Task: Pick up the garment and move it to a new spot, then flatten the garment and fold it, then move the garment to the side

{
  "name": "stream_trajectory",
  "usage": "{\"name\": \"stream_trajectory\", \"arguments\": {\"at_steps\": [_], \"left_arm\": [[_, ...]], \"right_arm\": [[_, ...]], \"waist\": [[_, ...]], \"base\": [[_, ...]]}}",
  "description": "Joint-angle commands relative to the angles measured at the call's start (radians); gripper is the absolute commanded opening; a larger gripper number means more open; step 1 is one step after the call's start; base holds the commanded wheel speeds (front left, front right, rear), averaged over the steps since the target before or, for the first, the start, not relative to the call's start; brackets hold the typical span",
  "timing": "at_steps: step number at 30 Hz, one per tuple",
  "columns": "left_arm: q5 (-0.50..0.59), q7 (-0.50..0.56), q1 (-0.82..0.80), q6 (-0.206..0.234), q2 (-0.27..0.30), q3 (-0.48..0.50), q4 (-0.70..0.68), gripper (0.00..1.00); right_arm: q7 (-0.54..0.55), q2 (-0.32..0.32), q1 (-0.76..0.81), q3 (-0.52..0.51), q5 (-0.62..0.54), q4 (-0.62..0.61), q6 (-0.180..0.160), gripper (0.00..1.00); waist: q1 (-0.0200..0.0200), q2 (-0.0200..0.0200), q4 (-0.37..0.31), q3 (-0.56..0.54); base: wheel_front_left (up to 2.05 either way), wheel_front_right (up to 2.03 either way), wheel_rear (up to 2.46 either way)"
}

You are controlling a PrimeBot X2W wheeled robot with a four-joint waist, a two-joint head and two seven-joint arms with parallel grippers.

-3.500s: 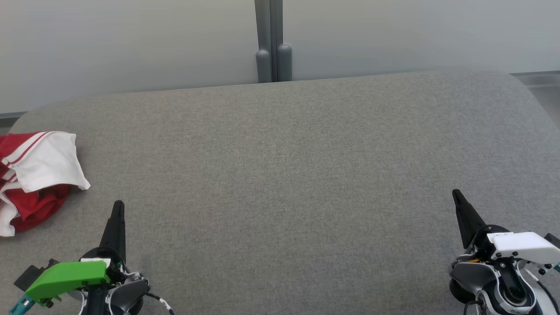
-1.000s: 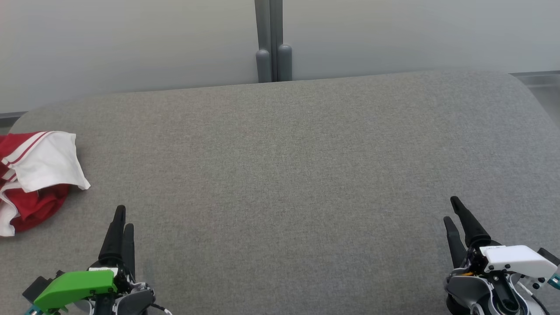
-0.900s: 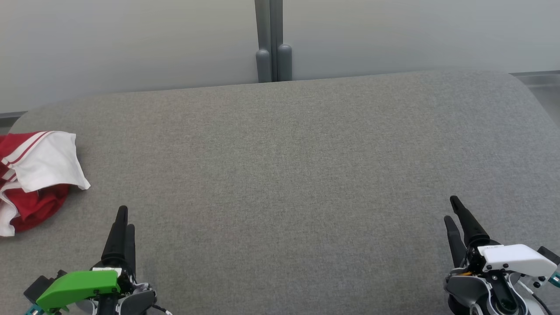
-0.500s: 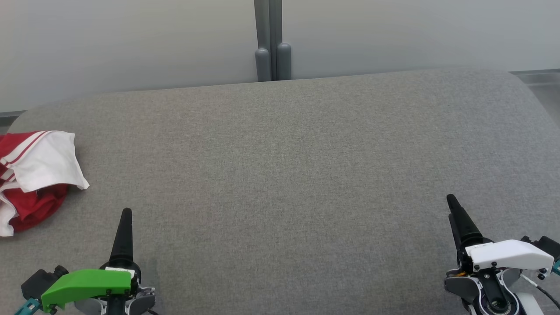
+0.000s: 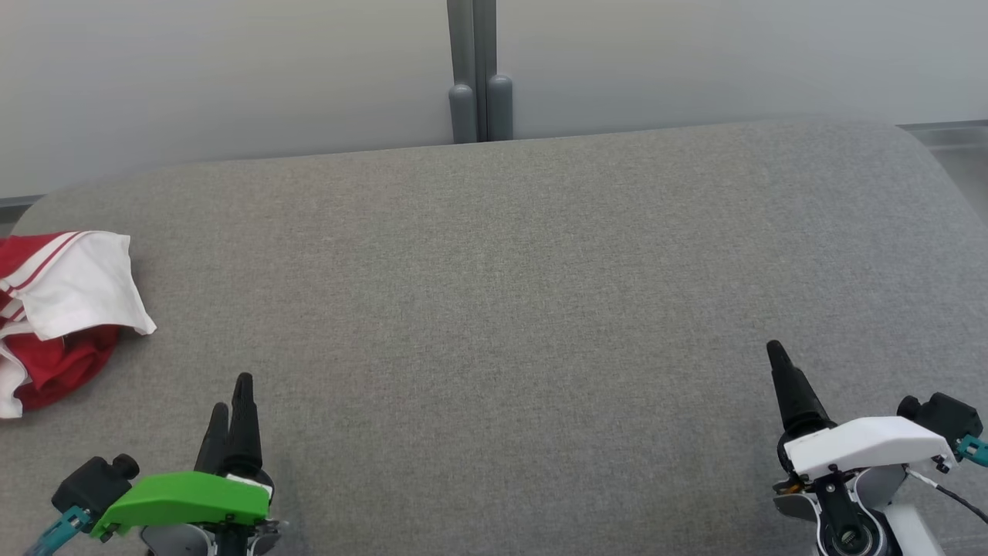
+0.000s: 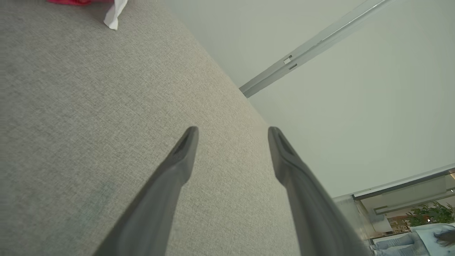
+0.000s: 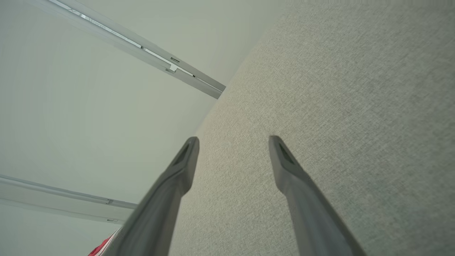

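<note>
The garment (image 5: 62,316), red with white panels and stripes, lies crumpled at the far left edge of the grey fabric surface (image 5: 494,293). A white corner of the garment (image 6: 113,17) peeks in at the top of the left wrist view, and a red scrap (image 7: 103,247) at the bottom of the right wrist view. My left gripper (image 5: 231,394) hovers low at the front left, to the right of the garment and apart from it. The left gripper (image 6: 233,129) is open and holds nothing. My right gripper (image 5: 779,363) stands at the front right; in its wrist view it (image 7: 233,138) is open and holds nothing.
A pale wall with a grey double post (image 5: 478,77) rises behind the surface's far edge. The surface has rounded corners at the far left and far right. A person (image 6: 426,241) shows far off in the left wrist view's lower right corner.
Both wrists have turned: the left gripper shifted slightly right, the right slightly left. The garment has stayed where it lay.
</note>
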Motion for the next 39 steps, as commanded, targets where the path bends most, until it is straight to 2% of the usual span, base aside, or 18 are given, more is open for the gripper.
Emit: {"name": "stream_trajectory", "arguments": {"at_steps": [1,15,39], "left_arm": [[0.04,-0.009,-0.023,0.003,0.013,-0.002,-0.007,1.0],[0.262,-0.058,-0.027,0.026,0.019,-0.017,0.017,1.0],[0.529,-0.12,-0.025,0.037,0.018,-0.016,0.028,1.0]], "right_arm": [[-0.01,-0.008,-0.028,0.006,-0.034,-0.011,0.0,1.0],[-0.065,-0.012,-0.034,0.032,-0.259,-0.006,0.0,1.0],[-0.136,-0.012,-0.037,0.038,-0.534,0.02,0.001,1.0]], "waist": [[0.0,-0.0001,0.0,-0.001],[0.0,-0.0001,-0.003,0.003],[0.0,-0.0001,-0.01,0.005]], "base": [[0.0,0.0,0.0],[0.0,0.0,0.0],[0.0,0.0,0.0]]}}
